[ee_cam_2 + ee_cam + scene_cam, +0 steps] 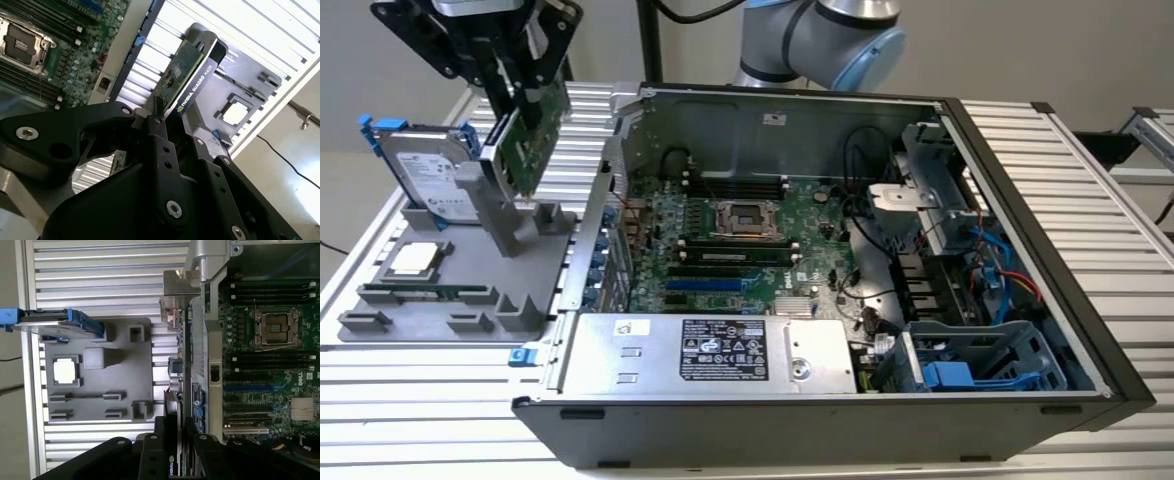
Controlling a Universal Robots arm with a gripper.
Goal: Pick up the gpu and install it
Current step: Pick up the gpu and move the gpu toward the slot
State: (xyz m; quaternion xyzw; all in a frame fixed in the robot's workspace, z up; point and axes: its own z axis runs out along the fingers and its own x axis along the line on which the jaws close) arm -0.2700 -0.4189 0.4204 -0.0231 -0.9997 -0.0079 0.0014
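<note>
Matte black gripper [157, 117] is seen clenched on the flat, green-boarded gpu [530, 135], held tilted above the grey moulded tray [467, 262] at the exterior view's upper left.

You are looking at an open computer case [787, 430] lying on the ribbed counter [427, 400], its motherboard [720, 250] facing up and a silver power supply [707, 350] sitting along one long wall. Toward the counter's edge on the exterior view's left, a grey holder tray [467, 268] is carrying an upright hard drive [434, 180] with blue rails, a flat processor chip [411, 260] and a memory stick [427, 293].
</note>
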